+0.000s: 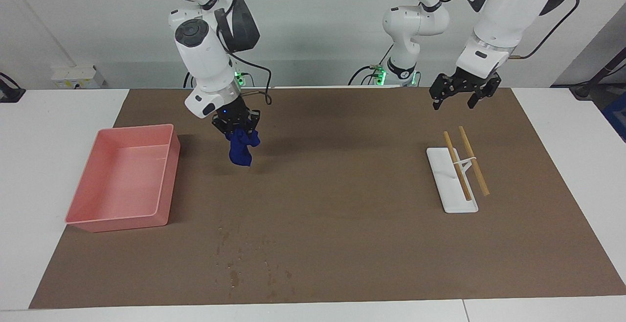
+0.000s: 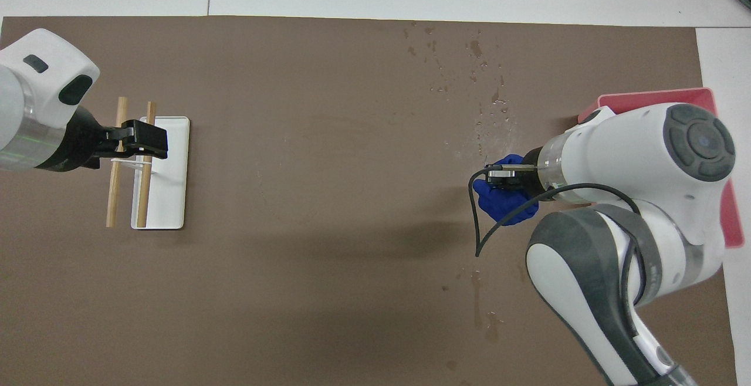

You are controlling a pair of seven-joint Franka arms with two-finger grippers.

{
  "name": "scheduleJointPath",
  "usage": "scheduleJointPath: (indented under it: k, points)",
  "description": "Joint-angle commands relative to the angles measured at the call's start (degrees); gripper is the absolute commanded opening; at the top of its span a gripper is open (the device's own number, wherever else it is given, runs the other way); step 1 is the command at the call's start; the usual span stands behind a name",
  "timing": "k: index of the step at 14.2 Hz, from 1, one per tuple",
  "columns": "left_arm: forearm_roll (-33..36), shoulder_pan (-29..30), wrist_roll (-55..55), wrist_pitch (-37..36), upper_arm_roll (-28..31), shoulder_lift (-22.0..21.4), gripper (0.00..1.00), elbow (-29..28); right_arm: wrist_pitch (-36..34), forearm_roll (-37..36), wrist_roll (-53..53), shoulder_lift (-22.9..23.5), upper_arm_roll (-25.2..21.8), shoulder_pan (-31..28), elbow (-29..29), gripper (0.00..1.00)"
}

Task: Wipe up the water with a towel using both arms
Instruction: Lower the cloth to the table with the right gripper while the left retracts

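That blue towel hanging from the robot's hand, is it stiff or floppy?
Probably floppy: the towel droops in a wrinkled bunch below the right gripper, keeping no shape. Likely light, since a pinch at its top carries it. Pushed across the mat, it would probably crumple rather than slide.
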Motion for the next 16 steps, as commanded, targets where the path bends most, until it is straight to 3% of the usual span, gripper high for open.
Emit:
scheduleJointPath:
  k: [1, 3, 6, 10, 13, 16]
  points:
    - [0.4, 2.8, 2.7, -1.3, 0.1, 0.5, 1.00, 1.5, 3.0, -1.8, -5.3, 2.0, 0.0, -1.8, -3.1, 0.00]
    - [0.4, 3.2, 2.4, -1.0, 0.1, 0.3, 1.00, 0.7, 7.4, -2.1, -6.1, 2.2, 0.0, -1.7, -6.8, 0.00]
    - [0.5, 4.2, 2.8, -1.5, -0.6, -0.4, 1.00, -0.7, 7.0, -2.1, -6.3, 3.5, 0.0, -2.8, -8.7, 0.00]
    - [1.4, 7.6, 4.2, -5.0, -3.2, 0.8, 1.00, 2.2, 7.5, -2.0, -5.7, 2.9, 0.0, -5.5, -13.5, 0.00]
    - [0.4, 8.0, 6.2, -3.7, -3.5, 0.6, 1.00, 2.0, 7.7, -0.7, -4.0, 3.1, 0.0, -7.6, -16.0, 0.00]
    - [0.5, 7.3, 5.9, -3.4, -3.5, 0.3, 1.00, 1.2, 7.8, 6.9, -0.4, 2.6, 0.1, -7.8, -17.9, 0.00]
